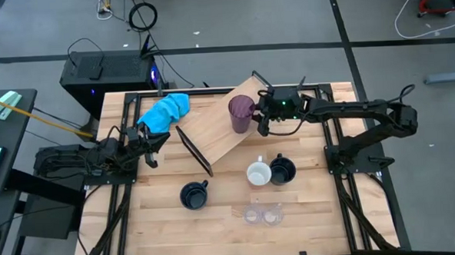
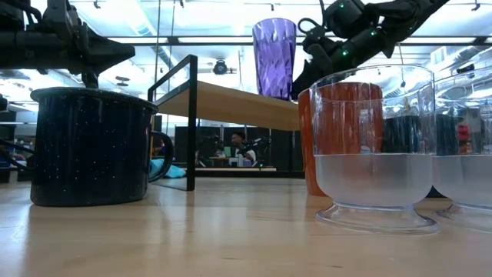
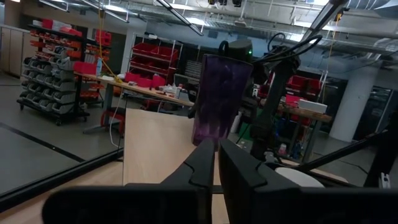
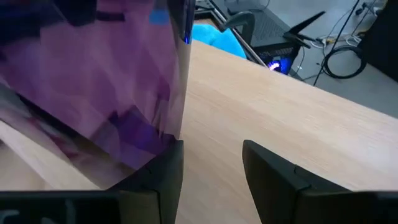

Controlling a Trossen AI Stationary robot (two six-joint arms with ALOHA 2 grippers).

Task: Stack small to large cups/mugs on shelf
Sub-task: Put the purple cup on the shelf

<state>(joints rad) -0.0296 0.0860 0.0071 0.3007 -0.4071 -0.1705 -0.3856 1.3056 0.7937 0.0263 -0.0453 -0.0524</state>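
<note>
From above, my right gripper (image 1: pixel 261 117) is just beside the purple tumbler (image 1: pixel 241 114), which stands on the shelf (image 1: pixel 216 132). Its wrist view shows open fingers, holding nothing. Left gripper (image 1: pixel 147 142) waits closed (near the cloth). Next I judge: fetch a mug.

Even overhead light, soft shadows; ceiling lights (image 2: pixel 231 38) glare (low view), near clear cups (image 2: pixel 377 146) blurred.

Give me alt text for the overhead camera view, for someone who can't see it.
Seen from above, the right gripper sits beside a purple tumbler standing on a wooden shelf. On the table nearer the camera are a white mug, two navy mugs and two clear cups. The left gripper rests near a blue cloth.
</note>
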